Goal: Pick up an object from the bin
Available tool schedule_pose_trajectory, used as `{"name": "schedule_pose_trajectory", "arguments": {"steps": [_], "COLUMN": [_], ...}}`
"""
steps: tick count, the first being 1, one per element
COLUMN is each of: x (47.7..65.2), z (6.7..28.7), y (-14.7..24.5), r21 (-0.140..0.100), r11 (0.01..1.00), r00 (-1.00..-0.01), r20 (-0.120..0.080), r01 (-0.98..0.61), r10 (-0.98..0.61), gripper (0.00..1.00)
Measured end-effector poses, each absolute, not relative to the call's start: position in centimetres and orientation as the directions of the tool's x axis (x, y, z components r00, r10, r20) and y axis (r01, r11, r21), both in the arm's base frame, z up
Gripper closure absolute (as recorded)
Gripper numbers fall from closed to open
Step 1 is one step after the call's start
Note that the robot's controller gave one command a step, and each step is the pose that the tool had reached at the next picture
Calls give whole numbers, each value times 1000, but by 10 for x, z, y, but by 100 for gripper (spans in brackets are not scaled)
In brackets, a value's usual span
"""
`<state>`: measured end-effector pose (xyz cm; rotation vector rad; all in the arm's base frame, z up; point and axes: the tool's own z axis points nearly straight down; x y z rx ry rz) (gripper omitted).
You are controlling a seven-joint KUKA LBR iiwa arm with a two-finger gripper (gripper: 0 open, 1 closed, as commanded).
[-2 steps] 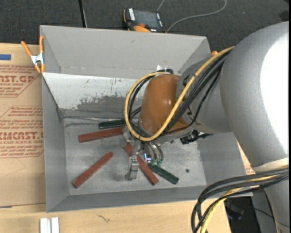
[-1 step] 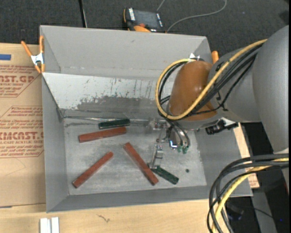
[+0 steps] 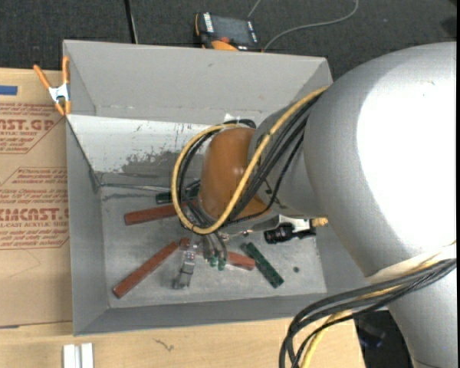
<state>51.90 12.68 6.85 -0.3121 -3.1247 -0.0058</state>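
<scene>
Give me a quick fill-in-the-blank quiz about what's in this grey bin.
1. The arm enters the grey metal bin from the view's ____.
2. The flat narrow strip right of the gripper is dark ____.
3. The long flat stick left of the gripper is reddish-____.
Missing words: right; green; brown.

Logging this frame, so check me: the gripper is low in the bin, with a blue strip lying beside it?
Not quite: the strip beside the gripper is dark green, not blue, as the camera view shows. The rest holds.

Grey bin (image 3: 199, 83) holds brown sticks (image 3: 146, 269), green strip (image 3: 263, 265), black cylinder (image 3: 285, 233), scattered.
</scene>
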Motion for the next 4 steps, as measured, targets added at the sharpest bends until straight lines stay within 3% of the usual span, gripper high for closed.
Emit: {"name": "schedule_pose_trajectory", "arguments": {"steps": [1, 2, 3, 4], "x": [500, 502, 502, 502], "z": [70, 70, 107, 116], "y": [202, 198, 199, 200], "r21": [4, 1, 3, 2], "r11": [991, 990, 991, 991], "r00": [-991, -990, -991, -991], "r20": [1, -1, -2, 0], "r01": [131, 138, 137, 136], "r10": [131, 138, 137, 136], "gripper": [0, 100, 100, 100]}}
